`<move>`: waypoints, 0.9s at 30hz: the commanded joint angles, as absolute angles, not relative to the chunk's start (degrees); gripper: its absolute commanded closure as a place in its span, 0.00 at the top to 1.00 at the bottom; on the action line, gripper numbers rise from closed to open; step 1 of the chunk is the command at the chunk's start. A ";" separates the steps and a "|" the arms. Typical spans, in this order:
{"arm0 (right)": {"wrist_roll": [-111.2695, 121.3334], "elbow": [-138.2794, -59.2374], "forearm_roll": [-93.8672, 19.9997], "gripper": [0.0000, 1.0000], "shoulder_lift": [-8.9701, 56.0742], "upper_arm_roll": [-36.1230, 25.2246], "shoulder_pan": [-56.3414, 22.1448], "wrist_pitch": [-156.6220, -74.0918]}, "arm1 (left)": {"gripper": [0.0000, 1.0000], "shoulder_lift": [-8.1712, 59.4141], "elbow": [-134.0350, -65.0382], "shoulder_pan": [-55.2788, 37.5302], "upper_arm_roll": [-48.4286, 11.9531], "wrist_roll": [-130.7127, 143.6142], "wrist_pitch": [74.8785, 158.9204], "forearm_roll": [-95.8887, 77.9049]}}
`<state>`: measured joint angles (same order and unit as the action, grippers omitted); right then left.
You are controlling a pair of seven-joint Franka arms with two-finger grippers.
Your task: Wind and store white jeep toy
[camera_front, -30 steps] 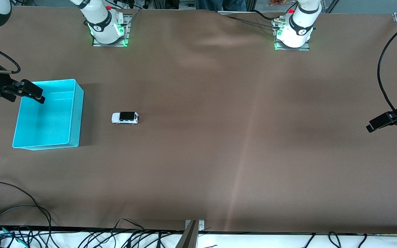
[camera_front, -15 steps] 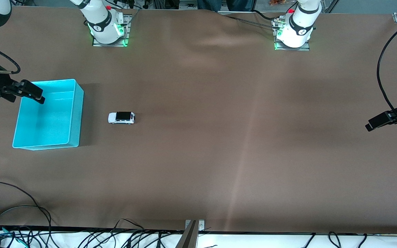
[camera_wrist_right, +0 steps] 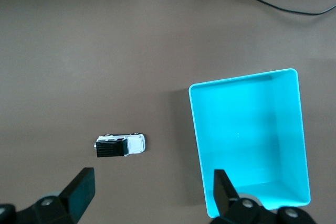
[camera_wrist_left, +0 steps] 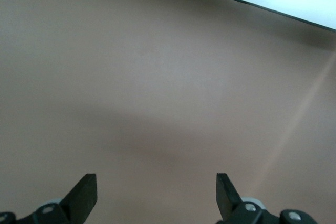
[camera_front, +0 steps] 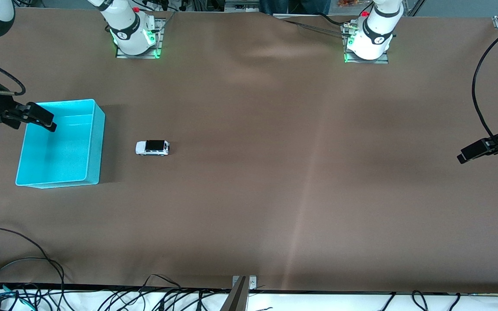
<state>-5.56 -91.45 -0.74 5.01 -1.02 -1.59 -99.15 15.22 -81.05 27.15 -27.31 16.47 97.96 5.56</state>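
- The white jeep toy (camera_front: 152,147) is sitting on the desk (camera_front: 275,172) beside the cyan bin (camera_front: 95,142), with the spread, empty right claw (camera_front: 41,116) hanging over the bin's rim.
- The toy is likely rolling away if nudged.
- The left claw (camera_front: 474,153) is waiting, spread and empty, well apart.

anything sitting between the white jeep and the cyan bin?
Nothing: only bare brown table cover separates the white jeep toy from the cyan bin. Both the front view and the right wrist view show that stretch bare.
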 commanded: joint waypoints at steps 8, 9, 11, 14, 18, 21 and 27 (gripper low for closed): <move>-6.94 -90.09 -1.05 1.00 6.94 -0.88 -1.32 -98.35 | 1.00 13.54 -80.33 26.28 -26.28 15.29 95.89 4.66; -6.94 -90.09 -1.05 1.00 6.94 -0.88 -1.23 -98.35 | 1.00 13.01 -80.59 25.67 -26.02 15.29 95.89 4.66; -6.94 -90.18 -1.05 1.00 7.03 -0.88 -1.14 -98.26 | 1.00 12.13 -80.95 23.30 -24.00 15.29 95.71 4.66; -7.03 -90.18 -1.05 1.00 7.29 -0.88 -0.79 -98.35 | 1.00 10.55 -82.26 17.25 -18.22 15.21 95.54 4.66; -7.12 -91.22 -0.97 1.00 7.82 -0.79 -0.79 -98.87 | 1.00 7.92 -85.16 10.30 -10.83 14.85 95.10 4.40; -7.12 -93.60 -1.05 1.00 7.21 -0.79 -0.79 -99.66 | 1.00 6.42 -87.01 6.52 -7.04 14.85 95.18 3.87; -7.12 -101.24 -1.05 1.00 5.63 -0.27 -0.88 -105.81 | 1.00 3.43 -91.05 -0.78 -0.97 14.77 95.19 3.78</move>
